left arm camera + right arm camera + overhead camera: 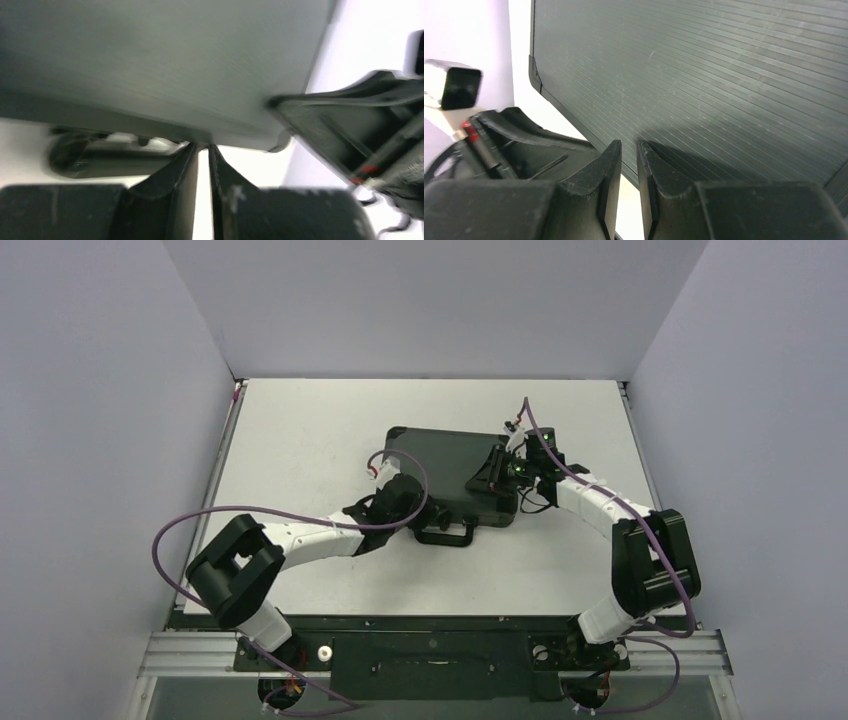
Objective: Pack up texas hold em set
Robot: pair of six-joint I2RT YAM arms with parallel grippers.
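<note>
The texas hold em set shows only as its black ribbed case (445,465), lying shut and flat mid-table; its contents are hidden. The carry handle (446,536) faces the near edge. My left gripper (415,515) is shut, with its tips (202,147) against the case's front edge (150,60) beside the handle (95,160) and nothing between them. My right gripper (490,475) is over the right part of the lid (704,75). Its fingers (629,146) are shut to a thin slit, with nothing between them.
The white table (300,420) is walled by grey panels at the left, back and right. Purple cables (200,515) loop from both arms. The other arm's gripper (360,135) shows at the right of the left wrist view.
</note>
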